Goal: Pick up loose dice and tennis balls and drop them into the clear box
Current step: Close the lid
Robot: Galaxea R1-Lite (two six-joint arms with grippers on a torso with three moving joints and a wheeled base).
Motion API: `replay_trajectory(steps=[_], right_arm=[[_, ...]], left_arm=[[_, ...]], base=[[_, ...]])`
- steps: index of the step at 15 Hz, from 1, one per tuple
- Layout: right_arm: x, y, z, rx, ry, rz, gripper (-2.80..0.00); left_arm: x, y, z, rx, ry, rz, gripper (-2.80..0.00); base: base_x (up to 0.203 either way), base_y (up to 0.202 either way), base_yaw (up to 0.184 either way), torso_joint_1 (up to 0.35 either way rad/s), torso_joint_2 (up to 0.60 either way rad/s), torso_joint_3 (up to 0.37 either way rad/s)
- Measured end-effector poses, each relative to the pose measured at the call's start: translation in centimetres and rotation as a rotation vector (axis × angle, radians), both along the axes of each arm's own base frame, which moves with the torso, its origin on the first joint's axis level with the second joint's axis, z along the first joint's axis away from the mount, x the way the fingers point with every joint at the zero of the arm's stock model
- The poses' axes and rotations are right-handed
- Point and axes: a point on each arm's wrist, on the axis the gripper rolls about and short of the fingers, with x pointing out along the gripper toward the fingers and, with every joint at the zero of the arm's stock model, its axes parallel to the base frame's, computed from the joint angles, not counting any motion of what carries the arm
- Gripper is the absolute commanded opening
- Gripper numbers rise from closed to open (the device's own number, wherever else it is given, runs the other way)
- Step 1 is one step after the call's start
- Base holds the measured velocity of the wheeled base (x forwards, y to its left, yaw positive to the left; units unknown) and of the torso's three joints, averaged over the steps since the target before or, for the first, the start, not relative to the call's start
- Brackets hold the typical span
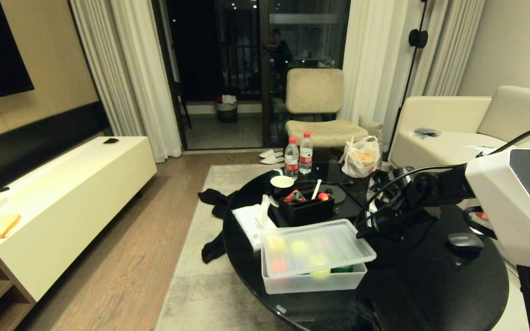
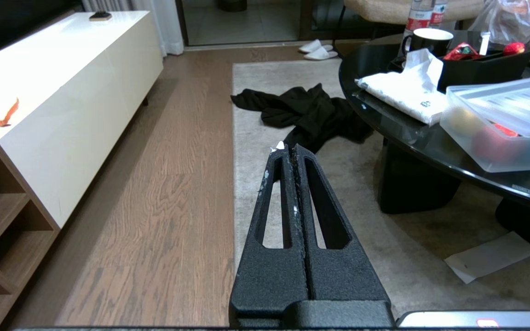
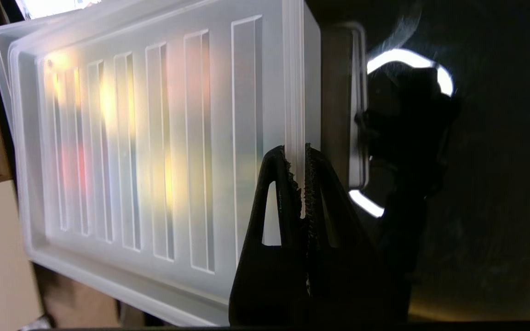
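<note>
Head view: we record one clear box [image 1: 313,280] on the near left part of the round black table [image 1: 430,285], its long axis running left to right, with one ribbed lid [image 1: 318,248] lying askew on top, the lid's right end overhanging and tilted. Blurred yellow-green and red shapes show through the frosted plastic; we cannot count them or tell balls from dice. The right gripper [image 1: 361,233] reaches in from the right and meets the lid's right edge. Behind the box we list one black tray [image 1: 306,209], one tissue pack [image 1: 251,220], one mug [image 1: 282,182], two water bottles [image 1: 298,158] and one plastic bag [image 1: 361,158]. Left wrist view: we note the left gripper [image 2: 288,149] with fingers pressed together and holding nothing, hanging over the rug [image 2: 246,115], well to the left of the table; one black garment [image 2: 306,110] lies on the rug beyond it. Right wrist view: we see the right gripper pinching the lid's rim between its fingers [image 3: 288,184], the lid's ribs running parallel to the held edge.
</note>
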Motion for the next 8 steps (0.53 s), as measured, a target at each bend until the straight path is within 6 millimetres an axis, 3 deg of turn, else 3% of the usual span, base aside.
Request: replay_trajectory(steps=[8], right_arm=[[-0.2, 0.1, -1.5, -0.027, -0.198, 0.048, -2.8]], left_arm=[[0.0, 0.0, 0.0, 0.0, 0.0, 0.0, -2.8]], base=[[0.0, 0.0, 0.0, 0.0, 0.0, 0.0]])
